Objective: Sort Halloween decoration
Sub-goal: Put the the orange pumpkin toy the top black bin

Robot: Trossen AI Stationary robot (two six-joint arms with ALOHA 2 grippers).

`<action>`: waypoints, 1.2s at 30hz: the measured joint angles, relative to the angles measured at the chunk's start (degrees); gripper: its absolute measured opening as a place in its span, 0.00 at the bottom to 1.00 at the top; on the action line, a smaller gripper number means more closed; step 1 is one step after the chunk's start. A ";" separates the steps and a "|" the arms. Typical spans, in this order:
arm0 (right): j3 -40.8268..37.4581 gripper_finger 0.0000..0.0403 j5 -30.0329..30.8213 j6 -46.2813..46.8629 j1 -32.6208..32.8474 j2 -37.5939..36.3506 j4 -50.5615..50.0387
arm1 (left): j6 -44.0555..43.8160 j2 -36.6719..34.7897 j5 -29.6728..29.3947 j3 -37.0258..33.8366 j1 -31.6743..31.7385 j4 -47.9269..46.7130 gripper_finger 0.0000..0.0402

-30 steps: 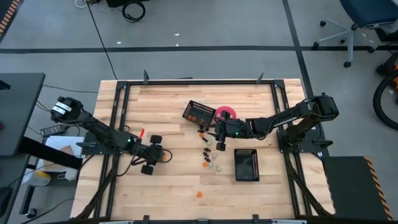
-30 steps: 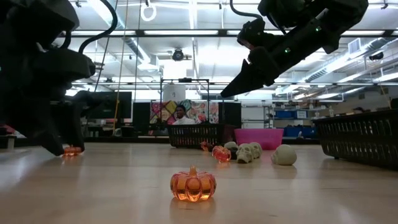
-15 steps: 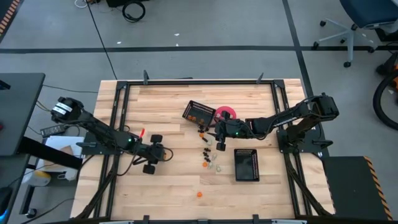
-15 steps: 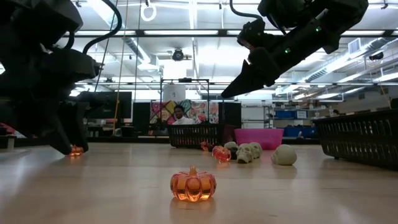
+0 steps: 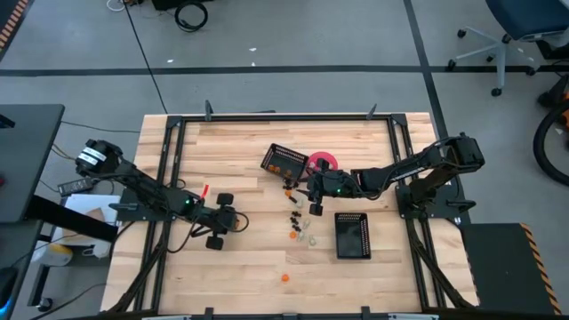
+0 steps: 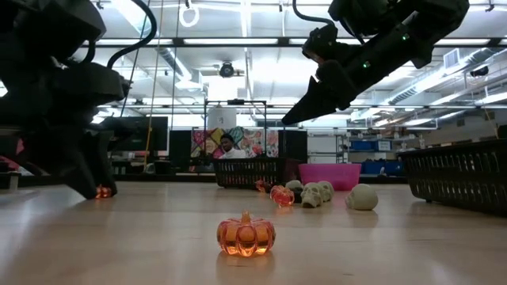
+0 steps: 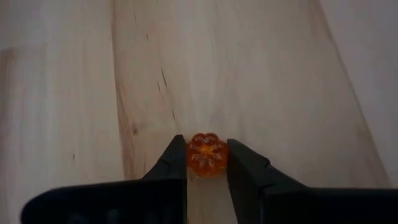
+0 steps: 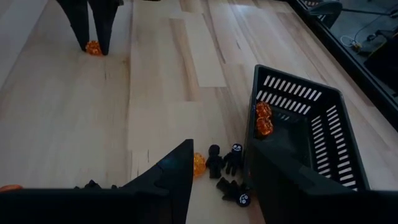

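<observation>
Left gripper (image 7: 207, 163) pinches an orange pumpkin (image 7: 207, 153) on bare table (image 7: 273, 74). Right gripper (image 8: 217, 168), spread, hovers beside the basket (image 8: 323, 124), black trinkets (image 8: 225, 158) beneath.

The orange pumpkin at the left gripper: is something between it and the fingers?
Nothing visible. The left gripper has its fingers on both sides of the orange pumpkin, with only bare table around.

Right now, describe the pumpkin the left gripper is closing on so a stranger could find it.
Start at the wooden table and follow the left arm to the left gripper, low on the table's left half. Between its dark fingers sits a small translucent orange pumpkin. Unlike the other trinkets clustered near the baskets, it lies alone, far from them.
</observation>
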 joint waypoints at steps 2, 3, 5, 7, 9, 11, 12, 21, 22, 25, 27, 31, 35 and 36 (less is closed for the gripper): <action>0.00 0.39 0.00 0.00 0.00 0.00 -0.03 | -0.08 0.02 0.09 0.06 0.02 0.01 0.12; 0.00 0.39 0.00 0.00 0.00 0.00 -0.02 | -0.15 0.02 0.14 0.14 0.04 -0.04 0.12; 0.00 0.39 0.00 0.00 0.00 0.00 -0.05 | -0.12 -0.19 0.29 0.53 0.19 -0.35 0.13; 0.00 0.39 0.04 0.00 0.00 0.00 -0.39 | 0.38 -0.15 0.55 1.27 0.66 -0.84 0.14; 0.00 0.39 1.03 0.00 0.00 -0.03 -1.27 | 1.83 -0.01 1.12 2.16 1.45 -1.43 0.14; 0.37 0.39 3.07 0.00 0.00 -0.61 -3.78 | 3.95 0.08 1.16 3.12 2.55 -1.36 0.14; 0.84 0.39 3.85 0.08 0.02 -1.14 -5.53 | 5.21 0.11 1.08 3.60 3.24 -0.93 0.14; 2.14 0.39 8.25 3.60 -0.01 -7.42 -15.79 | 14.30 0.13 -0.12 4.92 10.85 5.97 0.15; 2.14 0.39 8.94 3.99 -0.05 -7.81 -16.53 | 15.77 0.26 -0.27 4.92 11.81 7.84 0.15; 2.14 0.39 10.64 4.63 -0.36 -8.28 -17.26 | 19.64 0.71 -2.03 4.92 15.43 14.03 0.15; 2.14 0.39 10.75 4.61 -0.66 -8.21 -17.19 | 22.05 2.00 -2.23 4.96 18.27 19.50 0.15; 2.14 0.39 11.16 4.59 -1.23 -7.55 -16.41 | 24.30 5.97 -2.21 4.96 24.21 32.01 0.15; 2.12 0.39 12.65 4.66 -1.46 -7.21 -16.71 | 24.07 11.12 -2.27 4.94 30.27 43.61 0.15; 2.12 0.39 12.66 4.67 -1.43 -7.21 -16.63 | 23.74 12.27 -2.29 5.01 31.57 45.83 0.15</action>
